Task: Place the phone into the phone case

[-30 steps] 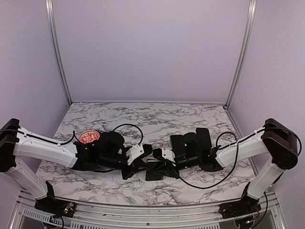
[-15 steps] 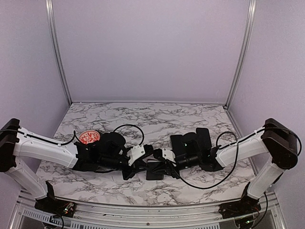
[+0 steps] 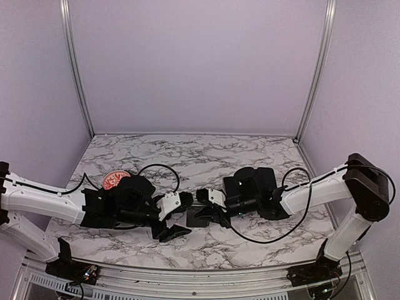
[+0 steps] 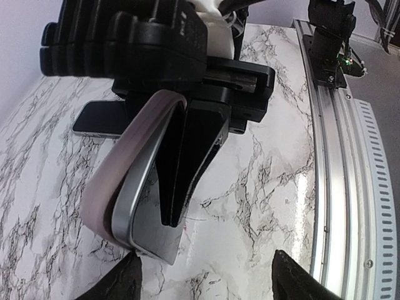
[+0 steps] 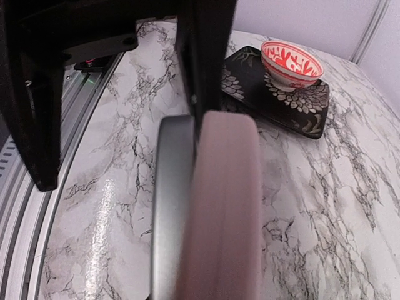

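Grip status: right gripper (image 3: 201, 214) pinches the phone (image 4: 147, 219) and the mauve phone case (image 4: 119, 162) together, both held on edge, lower corner near the marble table (image 4: 262, 175). Full seating of the phone cannot be determined. Left gripper (image 3: 172, 231) is spread, holding nothing, just beside the pair. Bowl (image 5: 290, 62) rests on a dark plate (image 5: 300, 103) beyond.

The table (image 3: 206, 150) is white marble with grey-black veins. The case (image 5: 228, 206) is pale dusty pink, and the phone (image 5: 172, 206) edge beside it is silver-grey. The bowl (image 5: 291, 62) is white with red patterning. The plate (image 5: 300, 103) is black with grey flowers. The walls (image 3: 200, 62) are lilac.
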Controlling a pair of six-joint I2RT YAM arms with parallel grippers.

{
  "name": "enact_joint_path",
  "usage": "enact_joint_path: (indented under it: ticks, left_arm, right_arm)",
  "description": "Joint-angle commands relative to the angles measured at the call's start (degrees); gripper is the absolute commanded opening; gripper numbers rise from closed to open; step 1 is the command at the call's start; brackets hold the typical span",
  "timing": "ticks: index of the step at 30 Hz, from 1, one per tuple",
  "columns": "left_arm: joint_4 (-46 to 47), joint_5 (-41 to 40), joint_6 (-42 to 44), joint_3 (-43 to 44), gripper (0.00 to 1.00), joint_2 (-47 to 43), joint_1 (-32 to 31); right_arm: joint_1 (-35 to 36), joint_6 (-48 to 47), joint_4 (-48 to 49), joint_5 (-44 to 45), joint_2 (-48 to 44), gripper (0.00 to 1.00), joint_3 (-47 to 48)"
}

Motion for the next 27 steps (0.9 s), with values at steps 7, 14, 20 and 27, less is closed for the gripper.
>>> enact_joint_path:
  ticks: [7,14,20,27]
  left_arm:
    - [-12.99,-3.90,3.23,2.27,0.70,-11.83,2.10]
    - [-14.11,7.88,1.55,4.09,0.85,-9.70,2.09]
    - [-9.43,7.39,0.67,7.60,0.82,-6.74,2.00]
    - [-6.17,8.48,0.97,8.53,0.44,-4.86,2.00]
  right_arm:
    - [1.45,-4.57,-11.13,-7.35,-1.19,0.00,3.44]
    - [1.63,-2.91,-10.77,-9.76,-4.90,0.00,5.59]
    - [1.96,-2.45,-9.71,-9.62,-6.26,0.01,7.61]
    - [2.14,-2.03,-8.90,-9.21,-6.08,0.01,8.34]
